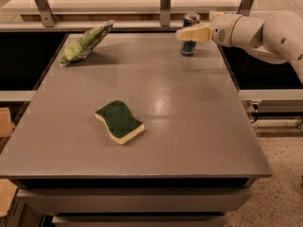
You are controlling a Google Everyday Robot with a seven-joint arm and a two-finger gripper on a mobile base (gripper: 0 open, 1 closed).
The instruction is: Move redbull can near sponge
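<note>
— Grey table (pixel 199 141), broad. At its far right corner the gripper (pixel 189 32) reaches across the front of the redbull can (pixel 188 48).

— Holding it?

— Cannot tell whether it has closed on the can or merely stands about it.

— Risk?

— A tall slim can, if loosely held, may tip or slip on the long way to the sponge (pixel 119 122), which lies mid-table, well apart.

— Count?

— One table, one arm (pixel 279 30), one green snack bag (pixel 85 44), one sponge, one can.

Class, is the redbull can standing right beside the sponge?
No, the redbull can stands far back by the gripper, well apart from the sponge.
</note>
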